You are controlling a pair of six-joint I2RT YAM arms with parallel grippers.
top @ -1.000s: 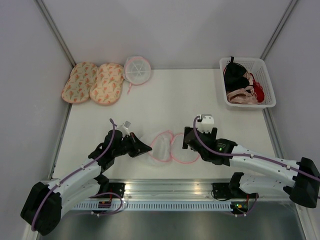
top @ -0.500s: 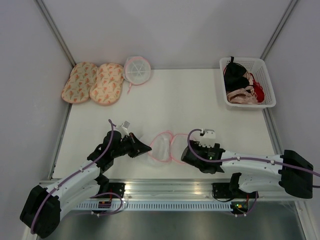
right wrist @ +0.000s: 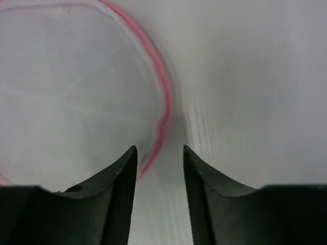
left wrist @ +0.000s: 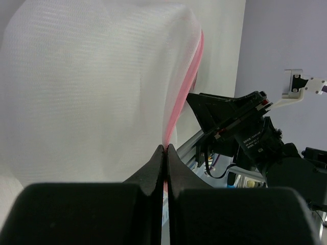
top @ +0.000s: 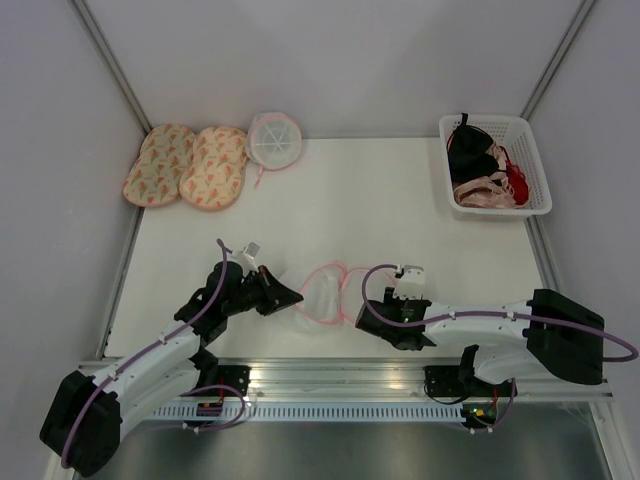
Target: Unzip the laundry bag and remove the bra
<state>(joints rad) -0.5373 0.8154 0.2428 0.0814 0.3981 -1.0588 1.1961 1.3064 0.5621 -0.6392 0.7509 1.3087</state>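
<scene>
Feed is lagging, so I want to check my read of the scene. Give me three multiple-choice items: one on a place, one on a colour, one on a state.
1. Where does the white plastic lattice basket stand?
A. far right corner of the table
B. far left corner
C. between the two arms

2. What colour is the edging of the round see-through white mesh laundry bag?
A. blue
B. pink
C. green

3. How is the left gripper set?
A. wide open above the bag
B. shut on the bag's edge
C. shut on nothing

Answers:
1 A: the top view shows it at the far right.
2 B: both wrist views show a pink rim.
3 B: in the left wrist view its fingers are pressed together on the edging.
</scene>
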